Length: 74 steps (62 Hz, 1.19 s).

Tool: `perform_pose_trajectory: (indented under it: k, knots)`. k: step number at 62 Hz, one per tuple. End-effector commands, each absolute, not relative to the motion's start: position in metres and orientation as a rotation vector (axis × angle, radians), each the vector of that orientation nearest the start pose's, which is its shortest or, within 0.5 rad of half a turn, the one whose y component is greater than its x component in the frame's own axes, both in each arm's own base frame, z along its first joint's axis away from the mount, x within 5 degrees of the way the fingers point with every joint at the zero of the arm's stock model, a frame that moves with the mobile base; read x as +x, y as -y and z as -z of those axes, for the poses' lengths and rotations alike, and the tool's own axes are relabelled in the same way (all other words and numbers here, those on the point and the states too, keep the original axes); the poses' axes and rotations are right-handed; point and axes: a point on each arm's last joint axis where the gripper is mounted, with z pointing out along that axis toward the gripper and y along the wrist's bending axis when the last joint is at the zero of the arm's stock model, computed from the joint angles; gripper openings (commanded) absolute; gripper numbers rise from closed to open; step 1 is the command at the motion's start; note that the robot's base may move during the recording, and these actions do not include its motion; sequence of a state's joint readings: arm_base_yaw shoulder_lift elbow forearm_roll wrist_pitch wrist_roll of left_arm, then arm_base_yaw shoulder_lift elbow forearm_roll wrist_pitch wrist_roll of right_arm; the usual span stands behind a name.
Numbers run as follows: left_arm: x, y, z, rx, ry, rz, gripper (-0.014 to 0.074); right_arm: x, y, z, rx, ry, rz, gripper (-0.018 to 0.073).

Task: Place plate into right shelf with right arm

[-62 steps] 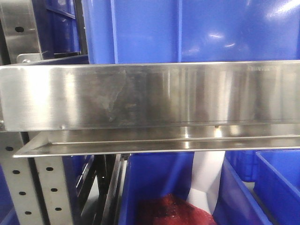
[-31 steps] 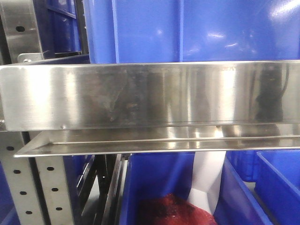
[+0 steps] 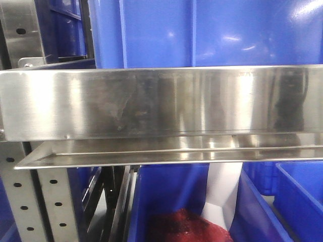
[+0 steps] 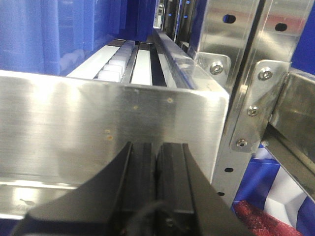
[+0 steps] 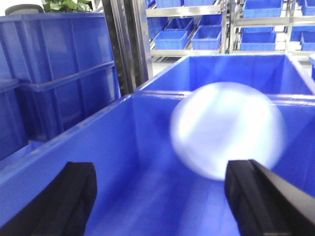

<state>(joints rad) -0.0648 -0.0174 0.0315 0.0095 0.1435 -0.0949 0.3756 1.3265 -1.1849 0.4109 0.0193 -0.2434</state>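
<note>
white and smeared by blur, the plate (image 5: 227, 130) shows inside a blue bin (image 5: 113, 147), beyond the right gripper (image 5: 160, 169), whose fingers are spread wide and grasp nothing. whether the plate rests on the bin floor or sits clear of it cannot be told. the left gripper (image 4: 156, 162) hangs with its fingers pressed together, empty, close before the brushed front edge of the left shelf. the risk, judged from here: the glossy, low-rimmed plate may slip from a pinch on its edge, or clip the right shelf's broad steel lip going in and drop.
</note>
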Motion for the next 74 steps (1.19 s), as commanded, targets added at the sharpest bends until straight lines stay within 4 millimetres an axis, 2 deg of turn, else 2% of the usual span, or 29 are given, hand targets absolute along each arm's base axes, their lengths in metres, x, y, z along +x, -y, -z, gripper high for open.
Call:
perform_pose_trajectory:
  k: [1, 16, 26, 29, 33, 39, 41, 43, 46, 59, 74]
  knots:
    - [0.056, 0.004, -0.195, -0.018, -1.562, 0.130, -0.0047, 0.270, -0.106, -0.445, -0.158, -1.510, -0.425, 0.0634]
    - [0.056, 0.004, -0.195, -0.018, -1.562, 0.130, -0.0047, 0.223, -0.093, -0.471, -0.208, -1.497, -0.467, 0.0633]
    - [0.056, 0.004, -0.195, -0.018, -1.562, 0.130, -0.0047, 0.177, -0.080, -0.489, -0.262, -1.486, -0.500, 0.0631]
    - [0.056, 0.004, -0.195, -0.018, -1.562, 0.130, -0.0047, 0.161, -0.076, -0.493, -0.282, -1.487, -0.509, 0.0606]
    - [0.056, 0.004, -0.195, -0.018, -1.562, 0.130, -0.0047, 0.145, -0.072, -0.494, -0.316, -1.510, -0.521, 0.0508]
    - [0.056, 0.004, -0.195, -0.018, -1.562, 0.130, -0.0047, 0.117, -0.065, -0.497, -0.361, -1.522, -0.531, 0.0239]
    - [0.056, 0.004, -0.195, -0.018, -1.562, 0.130, -0.0047, 0.106, -0.061, -0.497, -0.379, -1.524, -0.528, 0.0103]
    - [0.056, 0.004, -0.195, -0.018, -1.562, 0.130, -0.0047, 0.098, -0.058, -0.498, -0.391, -1.517, -0.513, 0.0029]
    - [0.056, 0.004, -0.195, -0.018, -1.562, 0.130, -0.0047, 0.090, -0.055, -0.499, -0.403, -1.511, -0.492, 0.0071]
    - [0.056, 0.004, -0.195, -0.018, -1.562, 0.130, -0.0047, 0.064, -0.043, -0.503, -0.413, -1.457, -0.460, 0.0051]
    - [0.056, 0.004, -0.195, -0.018, -1.562, 0.130, -0.0047, 0.064, -0.043, -0.503, -0.414, -1.458, -0.460, 0.0051]
